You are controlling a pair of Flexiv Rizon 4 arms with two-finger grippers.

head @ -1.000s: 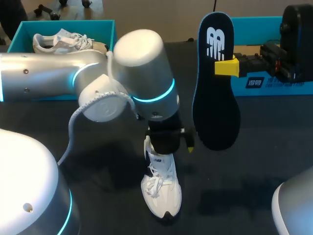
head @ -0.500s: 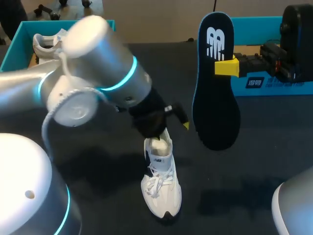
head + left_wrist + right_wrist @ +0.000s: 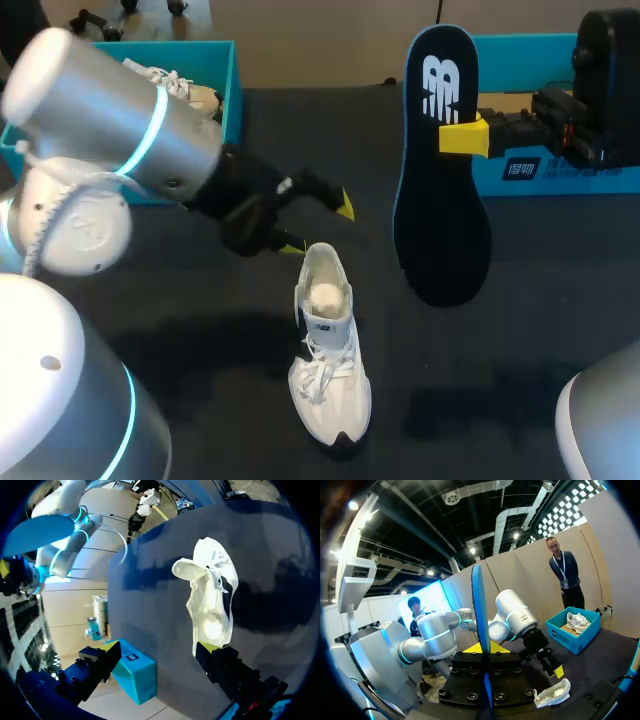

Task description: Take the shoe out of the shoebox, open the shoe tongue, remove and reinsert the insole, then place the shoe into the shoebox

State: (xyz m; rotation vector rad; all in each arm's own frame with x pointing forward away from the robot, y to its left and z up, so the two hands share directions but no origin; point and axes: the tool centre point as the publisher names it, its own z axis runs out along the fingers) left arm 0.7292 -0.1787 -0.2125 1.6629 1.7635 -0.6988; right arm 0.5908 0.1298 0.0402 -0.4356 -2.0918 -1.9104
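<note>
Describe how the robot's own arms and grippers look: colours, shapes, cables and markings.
The left arm is silver with rounded tube-like links, a glowing cyan ring at a joint and a white cable looping alongside. The left gripper is black with yellow-tipped fingers. The right gripper is black and boxy, also yellow-tipped.

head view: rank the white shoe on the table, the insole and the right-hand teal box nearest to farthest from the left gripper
From the left gripper:
1. white shoe, on the table, its heel just below the fingertips.
2. insole, upright, to the gripper's right.
3. teal box, far right.
</note>
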